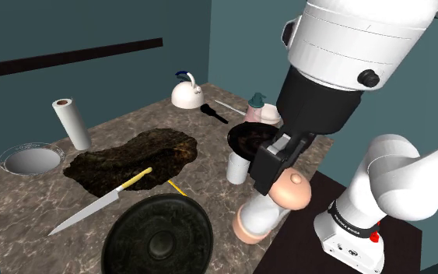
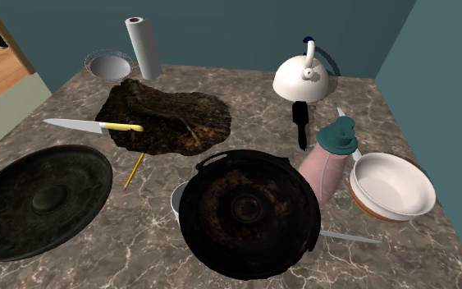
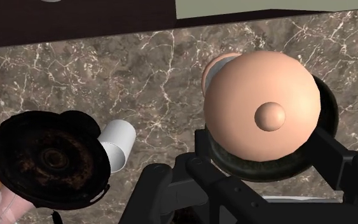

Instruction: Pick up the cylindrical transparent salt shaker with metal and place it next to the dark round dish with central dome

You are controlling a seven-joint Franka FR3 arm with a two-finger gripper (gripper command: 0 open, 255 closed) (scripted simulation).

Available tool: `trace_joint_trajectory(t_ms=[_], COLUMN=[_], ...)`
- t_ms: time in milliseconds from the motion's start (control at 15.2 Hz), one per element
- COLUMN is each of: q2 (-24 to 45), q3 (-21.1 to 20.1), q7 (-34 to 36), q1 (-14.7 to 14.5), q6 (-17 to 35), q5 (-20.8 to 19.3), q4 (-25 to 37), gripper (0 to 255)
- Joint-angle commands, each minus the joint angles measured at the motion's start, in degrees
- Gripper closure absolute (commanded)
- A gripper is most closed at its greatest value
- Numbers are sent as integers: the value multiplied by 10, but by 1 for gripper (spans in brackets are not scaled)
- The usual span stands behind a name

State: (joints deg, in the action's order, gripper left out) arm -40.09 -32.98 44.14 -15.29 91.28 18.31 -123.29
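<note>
Salt shaker (image 1: 271,209): peach-coloured, waisted body, domed cap with a small knob (image 3: 263,108). It is tilted, cap toward the stand and base toward the table edge. It sits at the near edge of the table (image 1: 22,202), just to the right of the dark round dish (image 1: 159,237) in the shoulder view. Cannot tell whether its base touches the table.

End effector (image 1: 285,175): black fingers stand wide apart on either side of the domed cap and clasp it (image 3: 265,141).

Dish: dark, round, raised centre, flat on the marbled table, at the second exterior view's lower left (image 2: 44,201).

Nearby:
- A dark round pan (image 1: 250,138), crusted inside (image 2: 249,209), lies beyond the shaker.
- A small white cup (image 1: 238,167) stands just beside the pan, between it and the shaker. The pan's rim partly covers the cup in the second exterior view.
- A yellow-handled knife (image 1: 100,204) lies beside the dish, its handle resting on a dark irregular mat (image 2: 167,119).

Farther off:
- pink bottle with a teal cap (image 2: 329,164)
- white bowl (image 2: 393,187)
- white kettle (image 2: 305,78)
- black brush (image 2: 300,125)
- paper roll (image 1: 71,123)
</note>
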Motion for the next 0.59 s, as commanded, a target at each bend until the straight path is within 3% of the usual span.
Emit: trace_joint_trajectory(t_ms=[0,528], q2=[-4,-15], q3=[-5,-20], q7=[1,-3], q1=[-2,-10], q6=[14,70], q5=[4,19], q4=[-17,-83], gripper=[255,255])
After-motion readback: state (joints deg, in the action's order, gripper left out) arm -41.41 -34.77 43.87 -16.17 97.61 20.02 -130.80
